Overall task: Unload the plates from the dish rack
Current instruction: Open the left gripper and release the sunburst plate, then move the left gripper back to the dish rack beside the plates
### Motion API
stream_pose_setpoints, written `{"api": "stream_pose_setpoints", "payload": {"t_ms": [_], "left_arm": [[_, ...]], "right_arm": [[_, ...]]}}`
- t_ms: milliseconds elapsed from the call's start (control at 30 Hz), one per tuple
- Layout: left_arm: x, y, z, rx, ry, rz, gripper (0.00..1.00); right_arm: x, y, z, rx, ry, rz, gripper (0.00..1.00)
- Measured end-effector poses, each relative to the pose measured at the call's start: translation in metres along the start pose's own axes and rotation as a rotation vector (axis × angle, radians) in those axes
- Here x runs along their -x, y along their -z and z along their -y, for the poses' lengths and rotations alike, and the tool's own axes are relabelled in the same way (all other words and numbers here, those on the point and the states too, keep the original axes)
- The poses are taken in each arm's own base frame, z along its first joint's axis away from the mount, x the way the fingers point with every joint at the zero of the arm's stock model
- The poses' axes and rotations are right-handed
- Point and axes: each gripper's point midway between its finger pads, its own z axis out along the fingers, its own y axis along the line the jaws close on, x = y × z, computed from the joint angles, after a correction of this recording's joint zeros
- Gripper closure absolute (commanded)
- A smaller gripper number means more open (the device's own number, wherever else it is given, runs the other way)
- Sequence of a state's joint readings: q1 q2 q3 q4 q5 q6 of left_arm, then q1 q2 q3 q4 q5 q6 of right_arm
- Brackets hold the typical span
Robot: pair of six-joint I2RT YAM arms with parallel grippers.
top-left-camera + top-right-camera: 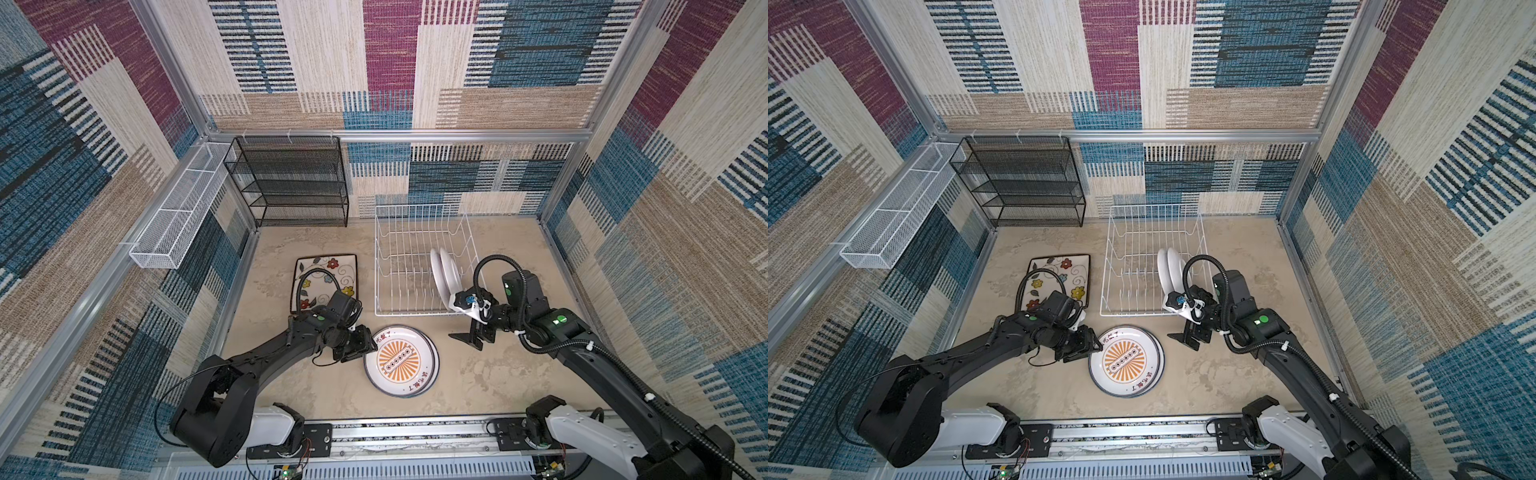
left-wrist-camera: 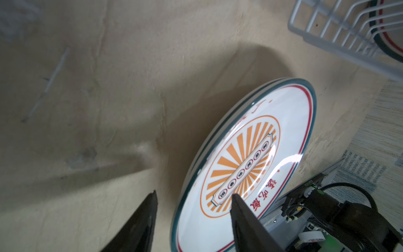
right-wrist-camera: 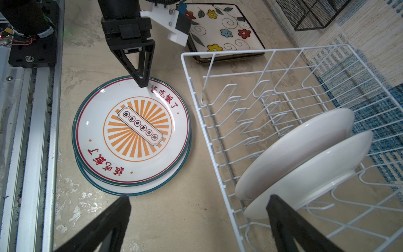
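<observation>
While my left gripper (image 2: 194, 194) sits half open astride the rim of the round plates (image 1: 401, 361) stacked flat, face up, before the rack (image 1: 415, 205), my right gripper (image 3: 197, 200) gapes wide beside two plates (image 3: 301, 157) standing on edge inside, white backs toward it.

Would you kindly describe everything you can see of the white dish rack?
The dish rack is white wire, rectangular, with flared sides and rows of upright tines. It sits on the beige tabletop by the back wall. Two round plates stand on edge in its right part, white backs showing; the other slots are empty.
</observation>
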State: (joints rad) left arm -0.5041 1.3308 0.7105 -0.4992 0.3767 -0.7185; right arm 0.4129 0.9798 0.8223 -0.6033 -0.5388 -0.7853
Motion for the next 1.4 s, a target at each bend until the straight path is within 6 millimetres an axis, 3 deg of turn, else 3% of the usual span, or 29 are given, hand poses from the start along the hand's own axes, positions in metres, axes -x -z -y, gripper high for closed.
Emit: {"api": "stream_pose_setpoints", "payload": {"t_ms": [200, 533, 733, 900, 1067, 1200, 1400], "left_arm": [[0.009, 0.021, 0.012, -0.01, -0.018, 0.057, 0.38], [0.03, 0.068, 0.056, -0.1, -0.08, 0.16, 0.39], [0.047, 0.103, 0.093, -0.157, -0.143, 0.224, 0.37], [0.063, 0.122, 0.135, -0.202, -0.228, 0.26, 0.33], [0.077, 0.119, 0.176, -0.218, -0.313, 0.262, 0.32], [0.089, 0.104, 0.207, -0.22, -0.363, 0.248, 0.32], [0.101, 0.074, 0.231, -0.208, -0.385, 0.214, 0.35]], "right_arm": [[0.002, 0.002, 0.0, -0.006, 0.005, 0.006, 0.0], [0.007, 0.007, 0.005, -0.043, 0.002, 0.024, 0.0], [0.009, 0.011, 0.013, -0.103, -0.033, 0.035, 0.0], [0.013, 0.015, 0.025, -0.167, -0.1, 0.046, 0.0], [0.015, 0.017, 0.032, -0.198, -0.179, 0.049, 0.0], [0.017, 0.02, 0.046, -0.246, -0.248, 0.035, 0.0], [0.019, 0.025, 0.064, -0.303, -0.33, 0.022, 0.0]]}}
